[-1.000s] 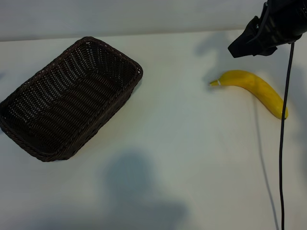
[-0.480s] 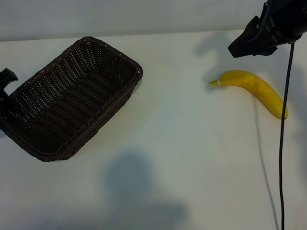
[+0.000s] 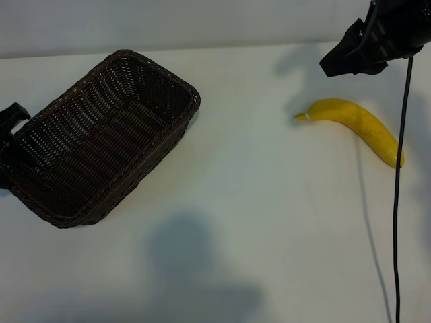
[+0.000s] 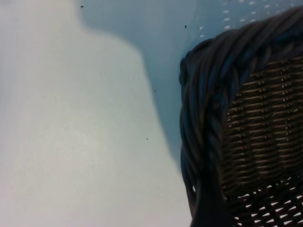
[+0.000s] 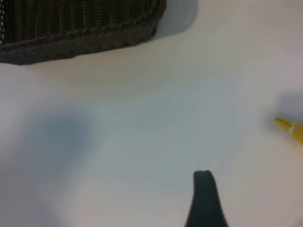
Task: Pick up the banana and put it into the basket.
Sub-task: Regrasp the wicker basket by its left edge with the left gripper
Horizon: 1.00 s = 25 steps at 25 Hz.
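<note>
Lying apart on one table [image 3: 269, 222]: one banana [image 3: 357, 124], one basket [image 3: 101, 138]; two hands, left hand [image 3: 8, 134] and right hand [image 3: 350, 57], both part-open, empty.

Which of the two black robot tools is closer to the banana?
The right tool, hanging well above and behind the banana without touching it. The left tool is far across the table, beside the basket's end.

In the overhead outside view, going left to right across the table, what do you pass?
Left claw at the edge → basket → banana, with the right claw hanging above its stem end.
</note>
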{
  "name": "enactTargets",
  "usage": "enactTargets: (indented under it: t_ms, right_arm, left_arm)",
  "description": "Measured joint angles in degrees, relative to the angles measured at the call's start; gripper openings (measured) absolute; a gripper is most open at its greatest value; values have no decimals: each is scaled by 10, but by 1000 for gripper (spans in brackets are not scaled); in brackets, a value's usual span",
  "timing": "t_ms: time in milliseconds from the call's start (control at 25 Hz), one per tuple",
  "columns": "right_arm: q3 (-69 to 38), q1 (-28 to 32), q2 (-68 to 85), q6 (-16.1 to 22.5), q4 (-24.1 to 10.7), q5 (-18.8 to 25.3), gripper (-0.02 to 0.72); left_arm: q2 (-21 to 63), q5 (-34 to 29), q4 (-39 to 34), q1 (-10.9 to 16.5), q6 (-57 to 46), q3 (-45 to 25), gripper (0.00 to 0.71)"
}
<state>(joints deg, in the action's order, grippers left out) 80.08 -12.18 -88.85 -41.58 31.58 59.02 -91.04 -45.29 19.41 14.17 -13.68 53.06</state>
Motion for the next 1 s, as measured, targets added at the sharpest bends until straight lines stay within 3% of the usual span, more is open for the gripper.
enactTargets:
  t_ms: [520, 1000]
  right_arm:
    - [0, 0, 0, 2, 0, -6, 503]
    - [0, 0, 0, 5, 9, -8, 503]
  left_arm:
    - [0, -22, -1, 1, 22, 12, 496]
    - [23, -117, -9, 0, 20, 40, 496]
